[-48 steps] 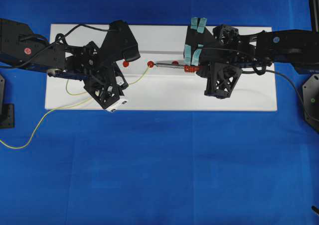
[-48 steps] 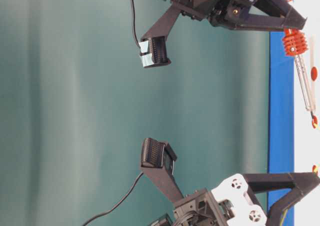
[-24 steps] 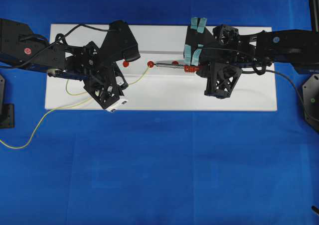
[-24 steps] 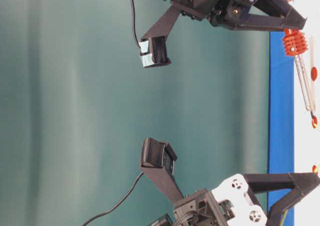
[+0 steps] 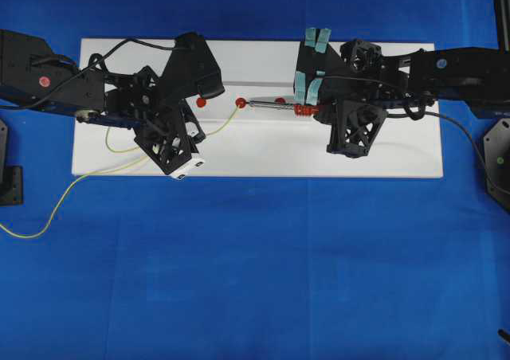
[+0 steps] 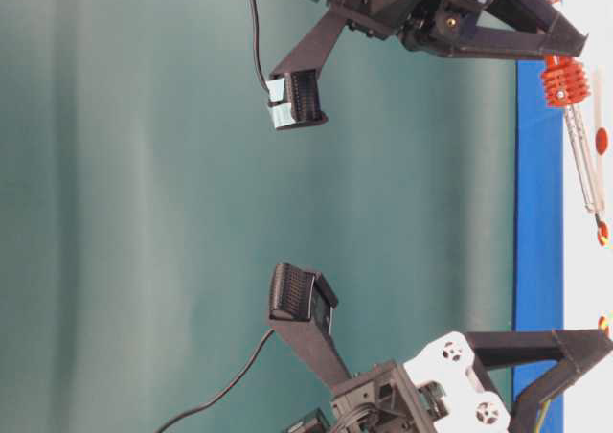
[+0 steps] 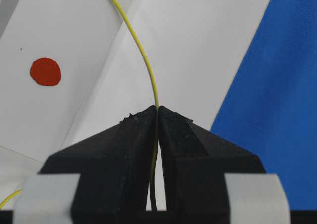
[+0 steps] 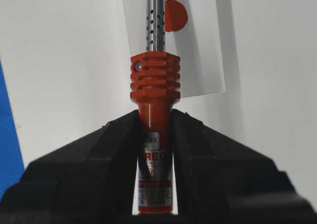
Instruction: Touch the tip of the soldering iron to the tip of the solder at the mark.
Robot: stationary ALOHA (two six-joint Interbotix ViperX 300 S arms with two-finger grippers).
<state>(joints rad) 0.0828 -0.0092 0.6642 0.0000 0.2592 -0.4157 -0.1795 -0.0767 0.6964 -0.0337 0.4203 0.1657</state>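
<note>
With the left fingers [image 7: 157,116] clamped on the thin yellow solder wire [image 7: 143,55] and the right fingers [image 8: 154,122] on the red-handled, silver-shafted soldering iron [image 8: 154,92], both tips look to meet at the red dot [image 5: 241,103]; holding them steady there serves best.

The solder [image 7: 143,55] is thin yellow wire. The soldering iron [image 8: 154,110] has a red-orange ribbed handle and a perforated silver shaft. A white board [image 5: 263,149] bears red dots [image 7: 45,71], on a blue cloth [image 5: 263,272]. Teal tape [image 5: 315,40] wraps black fingers at twelve o'clock.
</note>
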